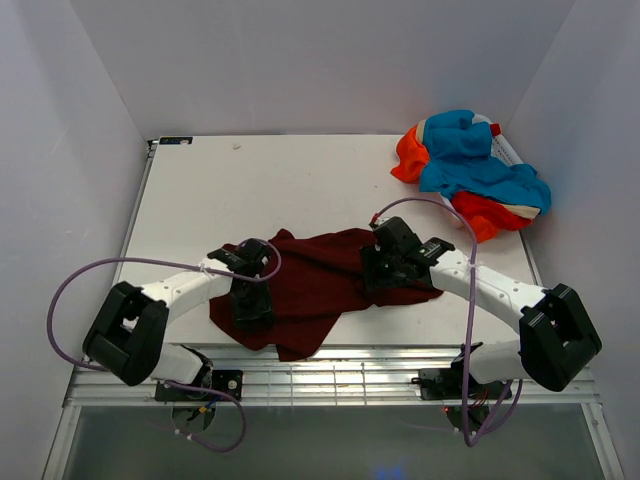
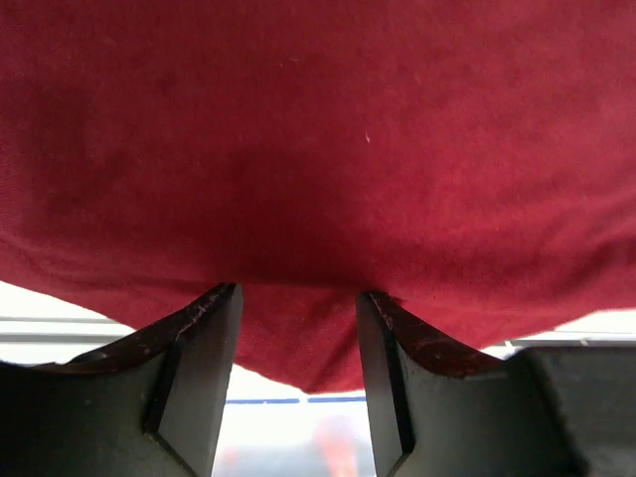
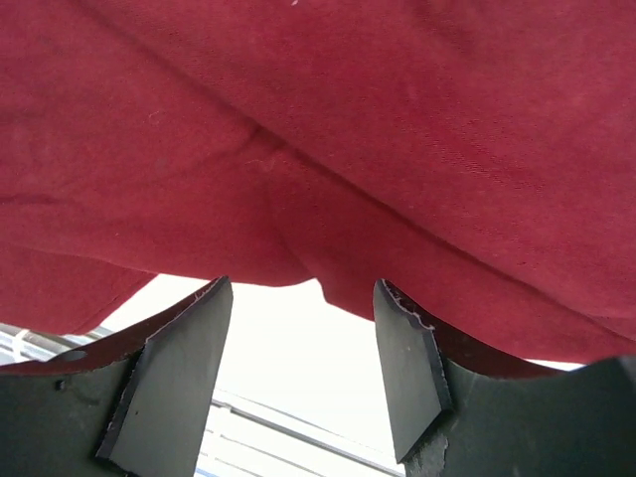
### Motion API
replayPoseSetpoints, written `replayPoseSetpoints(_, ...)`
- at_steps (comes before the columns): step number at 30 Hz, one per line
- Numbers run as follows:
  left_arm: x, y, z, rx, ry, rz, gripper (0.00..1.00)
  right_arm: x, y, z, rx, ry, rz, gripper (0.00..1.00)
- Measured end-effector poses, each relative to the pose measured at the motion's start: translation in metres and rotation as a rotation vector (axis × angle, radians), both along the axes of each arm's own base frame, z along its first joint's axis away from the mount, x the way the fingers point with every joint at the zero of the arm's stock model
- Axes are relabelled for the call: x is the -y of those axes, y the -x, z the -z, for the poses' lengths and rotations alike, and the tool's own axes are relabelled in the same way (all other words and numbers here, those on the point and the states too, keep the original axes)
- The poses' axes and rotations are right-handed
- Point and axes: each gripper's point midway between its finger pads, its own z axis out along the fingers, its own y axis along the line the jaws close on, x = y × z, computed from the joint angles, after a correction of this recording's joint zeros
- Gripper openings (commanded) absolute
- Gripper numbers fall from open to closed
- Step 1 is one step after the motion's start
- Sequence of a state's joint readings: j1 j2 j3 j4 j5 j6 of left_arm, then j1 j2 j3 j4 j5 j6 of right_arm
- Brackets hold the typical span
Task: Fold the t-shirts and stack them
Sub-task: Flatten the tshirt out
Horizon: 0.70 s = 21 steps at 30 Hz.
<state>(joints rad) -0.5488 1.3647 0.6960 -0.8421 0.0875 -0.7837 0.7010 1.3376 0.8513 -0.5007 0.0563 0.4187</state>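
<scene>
Plain dark maroon t-shirt (image 1: 320, 280); orange-red and turquoise-blue t-shirts (image 1: 470, 165), white trim; white table (image 1: 250, 190)

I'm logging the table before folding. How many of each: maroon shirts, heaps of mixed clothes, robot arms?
Maroon shirt: 1
Heap of orange and blue clothes: 1 (pieces too tangled to count)
Robot arms: 2 (left arm, right arm)
Total: 4
</scene>
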Motion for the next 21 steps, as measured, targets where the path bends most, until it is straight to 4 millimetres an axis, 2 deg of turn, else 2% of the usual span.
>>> replayPoseSetpoints(12, 0.002, -0.01, 0.01, -0.135, -0.095, 0.009, 0.6, -0.003, 0.002, 0.017, -0.023, 0.018, -0.012, 0.64)
replayPoseSetpoints(21, 0.009, -0.046, 0.012, -0.255, -0.064, 0.001, 0.59, -0.005, -0.007, 0.047, -0.075, 0.095, -0.011, 0.61)
